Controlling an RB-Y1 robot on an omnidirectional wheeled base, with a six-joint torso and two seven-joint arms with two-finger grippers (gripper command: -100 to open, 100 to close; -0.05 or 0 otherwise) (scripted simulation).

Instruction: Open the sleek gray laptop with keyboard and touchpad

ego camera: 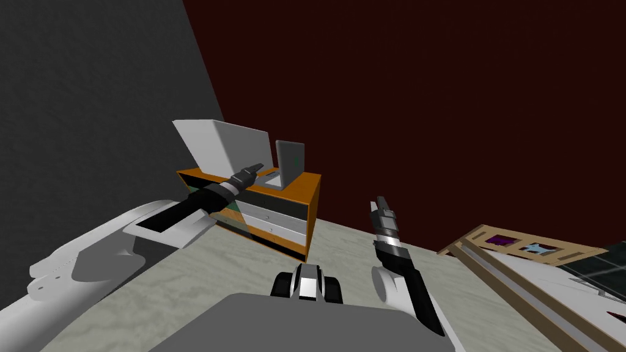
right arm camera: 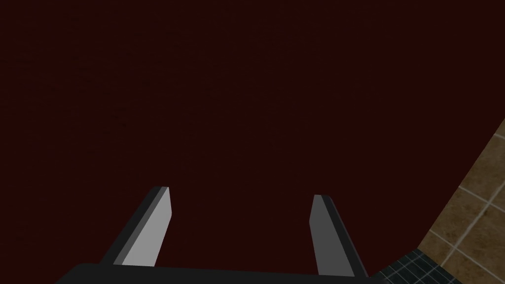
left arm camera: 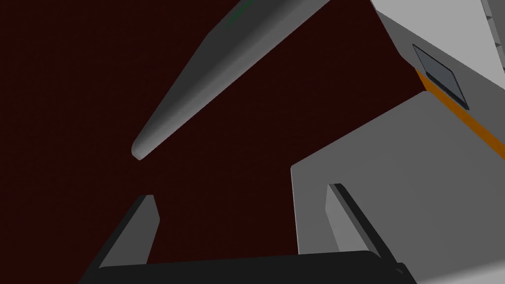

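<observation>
**Left wrist view: claw wide open and empty, next to the raised lid**

The left claw (left arm camera: 241,192) is spread to about a third of the frame's width. Between its fingers (left arm camera: 144,229) there is only the dark red wall (left arm camera: 74,98), so it has hold of nothing. One finger shows against a pale grey panel (left arm camera: 394,172), and I cannot tell whether they touch. Past the fingertips and apart from them hangs a rounded corner of the lid (left arm camera: 207,74), a thin grey slab with a small green mark. Further out lies the pale base (left arm camera: 394,34) with a dark rectangular pad (left arm camera: 439,74) set in it. An orange strip of cabinet (left arm camera: 468,123) runs between the base and the panel.

In the head view the laptop (ego camera: 287,164) sits on top of the orange cabinet, at the end nearer the dark red wall. Its lid stands close to upright over the base, so the laptop is open. The panel leans on the same top, just beside the laptop. The left claw reaches in over the cabinet's edge between the two, its tip just beside the base. Below it, the cabinet front shows white and dark drawers (ego camera: 272,221). The cabinet stands on a pale mottled floor (ego camera: 232,275).

The right claw (ego camera: 380,200) is raised to the right of the cabinet and well apart from it. It points up, with its fingers equally wide and nothing between them.
</observation>
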